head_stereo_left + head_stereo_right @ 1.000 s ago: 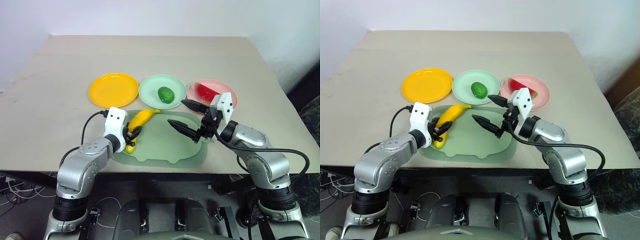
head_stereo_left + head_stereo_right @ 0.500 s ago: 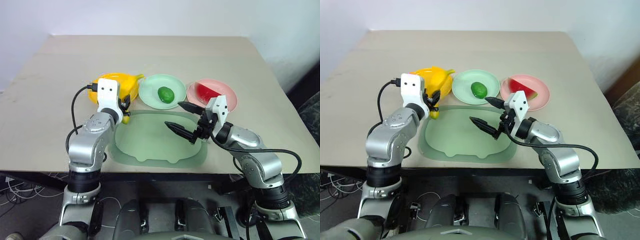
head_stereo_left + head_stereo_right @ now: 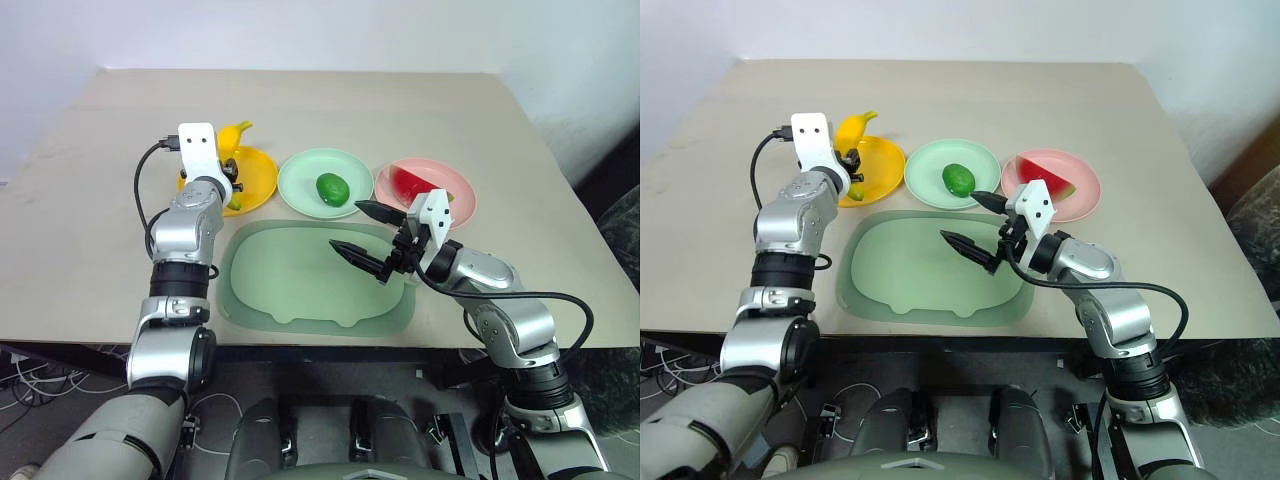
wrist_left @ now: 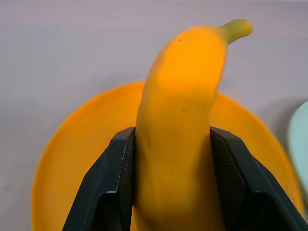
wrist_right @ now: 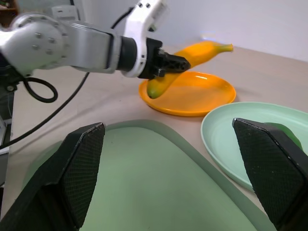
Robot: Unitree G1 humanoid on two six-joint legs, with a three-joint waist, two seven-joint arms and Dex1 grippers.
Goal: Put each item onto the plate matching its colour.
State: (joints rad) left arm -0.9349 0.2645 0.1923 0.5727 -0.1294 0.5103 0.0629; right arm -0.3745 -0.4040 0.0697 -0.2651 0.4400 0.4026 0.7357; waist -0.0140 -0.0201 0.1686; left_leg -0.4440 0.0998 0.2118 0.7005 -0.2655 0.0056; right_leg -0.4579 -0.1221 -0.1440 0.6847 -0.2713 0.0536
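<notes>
My left gripper is shut on the yellow banana, holding it just above the yellow-orange plate; its black fingers clamp the banana's sides. The banana's stalk end sticks out past the plate's far rim. The dark-green fruit lies on the mint plate. The watermelon wedge lies on the pink plate. My right gripper hangs open and empty over the tray's right part, near the pink plate.
A large pale green tray lies bare at the table's near edge, in front of the three plates. The beige table stretches far behind the plates. A black cable loops beside my left wrist.
My left arm lifted the banana off the tray and carried it forward and left to above the yellow-orange plate. The right gripper stayed in place, open.
</notes>
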